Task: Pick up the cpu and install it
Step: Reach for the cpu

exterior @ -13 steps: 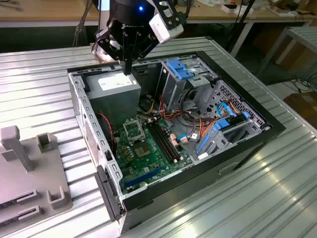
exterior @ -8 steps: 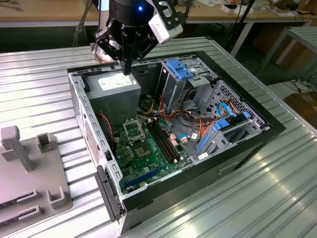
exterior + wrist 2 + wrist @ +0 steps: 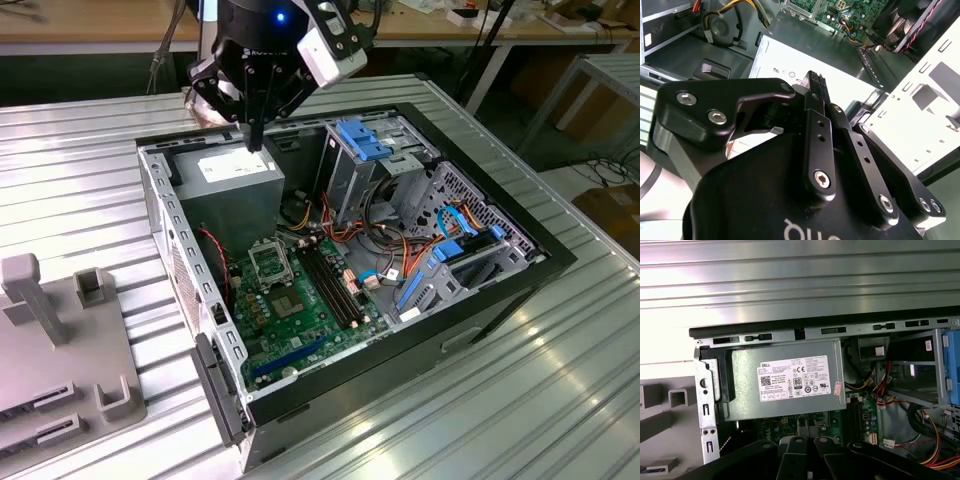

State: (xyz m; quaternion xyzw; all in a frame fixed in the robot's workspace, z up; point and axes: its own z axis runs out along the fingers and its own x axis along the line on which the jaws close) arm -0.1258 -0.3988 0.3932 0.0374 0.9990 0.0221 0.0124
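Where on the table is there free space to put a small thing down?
The ribbed metal table is bare on the exterior view's right of the open black computer case, and in the strip between it and the grey fixture. Inside the case is crowded.

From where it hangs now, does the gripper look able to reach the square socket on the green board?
Probably yes. The gripper hangs over the power supply, the case lies open on top, and the socket sits face up beside that supply with no cable crossing it.
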